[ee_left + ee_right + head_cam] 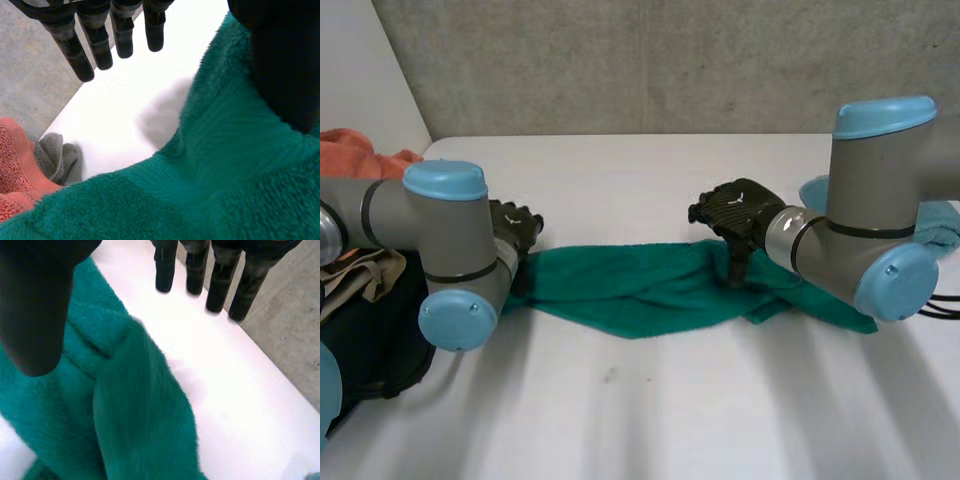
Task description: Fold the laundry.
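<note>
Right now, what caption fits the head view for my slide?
Rumpled towel on the table, under the open left hand and right hand.

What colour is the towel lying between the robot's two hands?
The towel is plain teal green, best seen in the left wrist view.

The left hand holds straight fingers over the white table; under its thumb lies the green towel.

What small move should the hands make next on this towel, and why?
Probably close both hands on the green towel: left hand and right hand are open at its edge, fingers straight over the table, and it lies bunched.
</note>
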Controlling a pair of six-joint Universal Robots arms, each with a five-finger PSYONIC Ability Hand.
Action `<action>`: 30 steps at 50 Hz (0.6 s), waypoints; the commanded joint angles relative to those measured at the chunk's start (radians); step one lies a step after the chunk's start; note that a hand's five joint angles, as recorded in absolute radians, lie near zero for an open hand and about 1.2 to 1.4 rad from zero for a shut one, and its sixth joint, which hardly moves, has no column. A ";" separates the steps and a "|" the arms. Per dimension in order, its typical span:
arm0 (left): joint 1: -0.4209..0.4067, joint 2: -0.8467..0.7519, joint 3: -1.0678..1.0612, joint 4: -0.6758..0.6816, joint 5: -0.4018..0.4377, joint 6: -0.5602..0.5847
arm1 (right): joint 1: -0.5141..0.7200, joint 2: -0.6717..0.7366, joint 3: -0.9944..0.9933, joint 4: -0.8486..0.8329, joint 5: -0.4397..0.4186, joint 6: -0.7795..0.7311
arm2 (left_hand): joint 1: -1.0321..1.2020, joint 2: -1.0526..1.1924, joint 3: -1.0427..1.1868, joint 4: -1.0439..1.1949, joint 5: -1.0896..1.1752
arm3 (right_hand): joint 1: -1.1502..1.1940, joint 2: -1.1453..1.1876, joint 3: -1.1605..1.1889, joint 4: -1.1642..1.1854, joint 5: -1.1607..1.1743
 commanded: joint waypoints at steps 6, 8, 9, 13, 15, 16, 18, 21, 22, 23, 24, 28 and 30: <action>-0.042 0.255 -0.257 0.170 -0.028 -0.024 | -0.202 -0.253 0.209 -0.038 0.051 0.261 | 0.196 0.179 0.179 0.187 0.186 | -0.108 -0.182 -0.193 -0.208 -0.215; -0.075 0.276 -0.300 0.167 -0.022 -0.029 | -0.228 -0.275 0.269 -0.030 0.034 0.219 | 0.217 0.200 0.199 0.208 0.207 | -0.108 -0.182 -0.193 -0.208 -0.215; -0.113 0.290 -0.335 0.164 -0.019 -0.032 | -0.234 -0.278 0.291 -0.029 0.030 0.199 | 0.217 0.200 0.199 0.208 0.207 | -0.108 -0.182 -0.193 -0.208 -0.215; -0.179 0.299 -0.409 0.167 -0.027 -0.032 | -0.245 -0.287 0.395 -0.042 0.016 0.092 | 0.211 0.194 0.194 0.202 0.201 | -0.108 -0.182 -0.193 -0.208 -0.215; -0.184 0.299 -0.426 0.170 -0.030 -0.031 | -0.258 -0.287 0.441 -0.064 0.010 0.049 | 0.205 0.188 0.188 0.196 0.195 | -0.108 -0.182 -0.193 -0.208 -0.215; -0.184 0.296 -0.432 0.178 -0.030 -0.029 | -0.263 -0.287 0.452 -0.077 0.010 0.041 | 0.205 0.188 0.188 0.196 0.195 | -0.108 -0.182 -0.193 -0.208 -0.215; -0.177 0.290 -0.429 0.181 -0.030 -0.031 | -0.265 -0.287 0.470 -0.116 0.011 0.020 | 0.205 0.188 0.188 0.196 0.195 | -0.108 -0.182 -0.193 -0.208 -0.215; -0.153 0.273 -0.419 0.188 -0.030 -0.026 | -0.269 -0.270 0.492 -0.186 0.008 0.006 | 0.205 0.188 0.188 0.196 0.195 | -0.108 -0.182 -0.193 -0.208 -0.215; -0.145 0.266 -0.416 0.190 -0.030 -0.024 | -0.272 -0.261 0.492 -0.202 0.008 0.006 | 0.205 0.188 0.188 0.196 0.195 | -0.098 -0.172 -0.183 -0.198 -0.205; -0.130 0.253 -0.408 0.191 -0.028 -0.026 | -0.278 -0.237 0.490 -0.219 0.011 0.007 | 0.205 0.188 0.188 0.196 0.195 | -0.052 -0.125 -0.136 -0.151 -0.158; -0.124 0.249 -0.403 0.195 -0.028 -0.026 | -0.283 -0.221 0.489 -0.226 0.010 0.007 | 0.205 0.188 0.188 0.196 0.195 | -0.034 -0.107 -0.118 -0.133 -0.140; -0.113 0.218 -0.379 0.219 -0.028 -0.024 | -0.298 -0.175 0.473 -0.251 0.005 0.006 | 0.190 0.174 0.173 0.181 0.180 | 0.031 -0.043 -0.054 -0.069 -0.076; -0.110 0.204 -0.370 0.233 -0.028 -0.018 | -0.300 -0.163 0.463 -0.256 0.003 0.006 | 0.187 0.171 0.170 0.178 0.177 | 0.078 0.004 -0.007 -0.022 -0.029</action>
